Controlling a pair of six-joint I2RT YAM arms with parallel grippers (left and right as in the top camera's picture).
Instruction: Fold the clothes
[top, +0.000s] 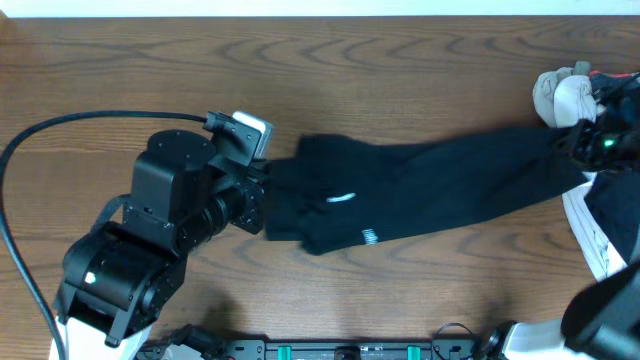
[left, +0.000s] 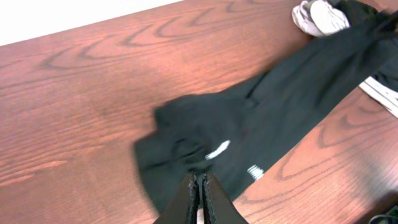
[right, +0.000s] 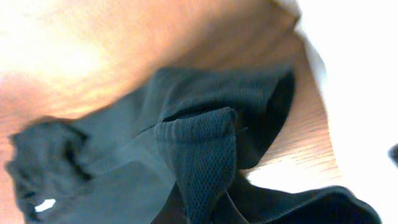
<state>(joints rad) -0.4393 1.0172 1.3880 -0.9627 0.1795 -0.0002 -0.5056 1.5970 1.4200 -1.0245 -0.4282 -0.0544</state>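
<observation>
Black knit shirt (top: 430, 190), folded band stretched 9 to 3 o'clock, right pincer (top: 570, 142) clenching one end

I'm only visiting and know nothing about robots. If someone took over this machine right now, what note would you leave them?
Left gripper: shut and empty.
Right gripper: shut on one end of the black shirt, at the right side of the table.
Shirt: folded into a long strip, stretched across the table between the two grippers, not spread flat.
Other clothes: a white piece lies just beyond the right gripper.
Done: shirt gripped at one end.
Left: only a lengthwise fold shows yet. Probably lay it flat, then fold it further.
</observation>
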